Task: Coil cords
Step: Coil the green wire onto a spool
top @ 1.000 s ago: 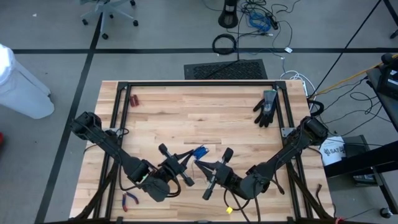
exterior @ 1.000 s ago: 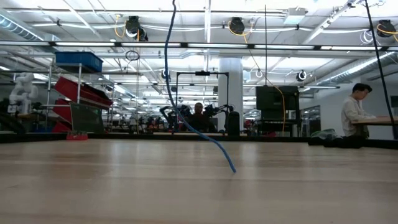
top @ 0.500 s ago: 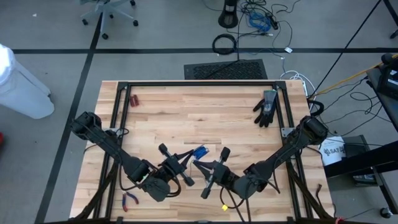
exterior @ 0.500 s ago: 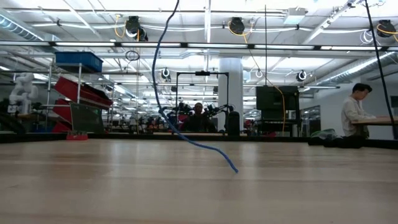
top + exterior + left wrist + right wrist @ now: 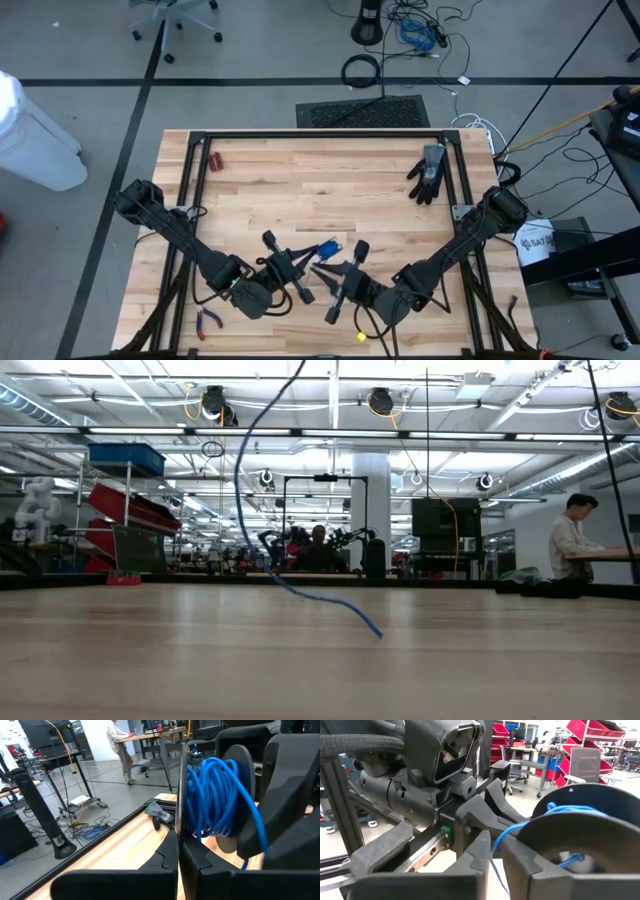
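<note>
Two dark, jointed arms (matte black shells, braided black cables) with two-fingered claws

- Your left gripper [image 5: 285,275] and right gripper [image 5: 340,285] sit nearly tip to tip near the table's [image 5: 300,190] front edge; between them there is no passing room.
- The blue cord [image 5: 326,249] bundle fills the gap just ahead of both sets of fingers.
- One loose strand arcs down below the grippers, as the low view shows.
- Past the cord, towards the far edge, you have bare boards.
- Far ahead and to the right gripper's side lies a black glove [image 5: 428,173].
- Beside the left arm, near the front edge, lie red-handled pliers [image 5: 207,320].
- The black frame rails [image 5: 195,180] flank both arms' outer sides.
</note>
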Controlling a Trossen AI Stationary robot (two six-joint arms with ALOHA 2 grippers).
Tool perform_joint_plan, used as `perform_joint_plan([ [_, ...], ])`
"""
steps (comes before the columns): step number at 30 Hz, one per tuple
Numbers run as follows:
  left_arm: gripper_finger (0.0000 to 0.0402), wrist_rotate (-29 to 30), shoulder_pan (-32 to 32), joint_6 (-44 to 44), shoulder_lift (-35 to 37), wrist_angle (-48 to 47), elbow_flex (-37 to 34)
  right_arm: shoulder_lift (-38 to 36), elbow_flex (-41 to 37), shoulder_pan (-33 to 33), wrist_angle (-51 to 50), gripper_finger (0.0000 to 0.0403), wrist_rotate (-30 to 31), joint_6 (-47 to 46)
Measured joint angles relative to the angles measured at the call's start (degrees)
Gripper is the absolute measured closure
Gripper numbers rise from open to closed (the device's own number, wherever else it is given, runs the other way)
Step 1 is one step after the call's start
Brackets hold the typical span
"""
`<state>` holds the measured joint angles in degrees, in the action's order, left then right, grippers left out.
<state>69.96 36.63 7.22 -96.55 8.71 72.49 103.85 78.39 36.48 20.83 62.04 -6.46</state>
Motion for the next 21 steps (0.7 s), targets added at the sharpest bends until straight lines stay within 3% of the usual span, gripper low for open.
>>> perform_joint_plan([
  [9,0.0402,-1.1,0.02,-0.07,0.0,-0.02,0.04,0.04,-0.02,0.55,-3.15,0.0306,0.18,-2.42],
  [21,0.0402,-8.77,0.36,-2.09,0.0,7.64,0.11,0.09,-0.09,5.23,-14.99,0.0298,0.88,-11.53],
])
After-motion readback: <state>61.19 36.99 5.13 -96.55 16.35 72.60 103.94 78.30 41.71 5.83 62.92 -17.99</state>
